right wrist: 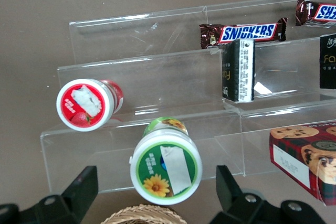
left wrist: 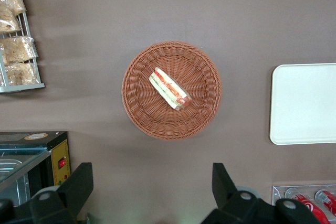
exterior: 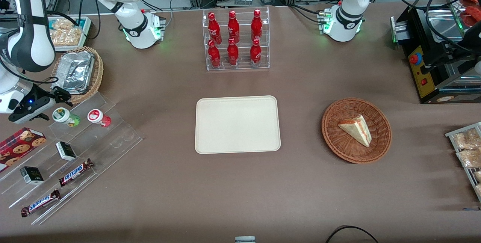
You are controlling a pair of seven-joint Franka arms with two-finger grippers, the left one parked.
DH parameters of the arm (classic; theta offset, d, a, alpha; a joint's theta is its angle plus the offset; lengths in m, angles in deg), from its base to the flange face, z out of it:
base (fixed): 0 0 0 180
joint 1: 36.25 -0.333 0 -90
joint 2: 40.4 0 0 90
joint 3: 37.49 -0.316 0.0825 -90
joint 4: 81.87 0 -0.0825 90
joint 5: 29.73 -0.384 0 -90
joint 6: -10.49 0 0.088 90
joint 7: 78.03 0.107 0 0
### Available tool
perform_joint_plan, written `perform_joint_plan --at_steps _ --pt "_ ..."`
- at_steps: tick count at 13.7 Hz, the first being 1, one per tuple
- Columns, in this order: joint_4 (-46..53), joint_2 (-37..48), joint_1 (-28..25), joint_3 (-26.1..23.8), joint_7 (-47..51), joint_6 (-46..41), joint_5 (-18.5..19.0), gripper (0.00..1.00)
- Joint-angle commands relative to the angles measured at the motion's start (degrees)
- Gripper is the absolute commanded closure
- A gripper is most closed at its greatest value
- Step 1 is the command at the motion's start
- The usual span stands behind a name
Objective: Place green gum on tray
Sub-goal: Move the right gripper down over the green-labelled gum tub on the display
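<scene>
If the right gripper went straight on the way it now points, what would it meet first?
Probably the green gum: the open gripper hangs above its white lid, which sits between the fingers in the wrist view. Depth is unclear.

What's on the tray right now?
Nothing: the tray shows bare. The green gum stands on the clear stepped shelf beside the red container, with the open gripper just above it.

Glossy white arm, black joints, black pincer (exterior: pixel 62 98), blue light.

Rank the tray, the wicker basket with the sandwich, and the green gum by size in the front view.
1. tray
2. wicker basket
3. green gum, beside the open tool
</scene>
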State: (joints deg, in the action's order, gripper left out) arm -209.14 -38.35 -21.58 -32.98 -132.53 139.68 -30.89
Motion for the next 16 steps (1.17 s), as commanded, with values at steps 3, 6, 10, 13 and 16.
perform_joint_plan --at_steps 3,6,10,13,16 --pt "-0.88 -1.16 0.36 -0.03 -1.48 3.34 -1.30 0.00" --pt "-0.70 -1.60 0.36 -0.03 -1.31 3.26 -1.30 0.00" --pt "-0.35 -1.96 0.27 -0.03 -1.31 3.26 -1.30 0.03" --pt "0.00 -2.13 0.01 -0.03 -0.87 2.47 -1.30 0.65" --pt "0.88 -2.40 -0.17 -0.03 -0.69 2.20 -1.30 1.00"
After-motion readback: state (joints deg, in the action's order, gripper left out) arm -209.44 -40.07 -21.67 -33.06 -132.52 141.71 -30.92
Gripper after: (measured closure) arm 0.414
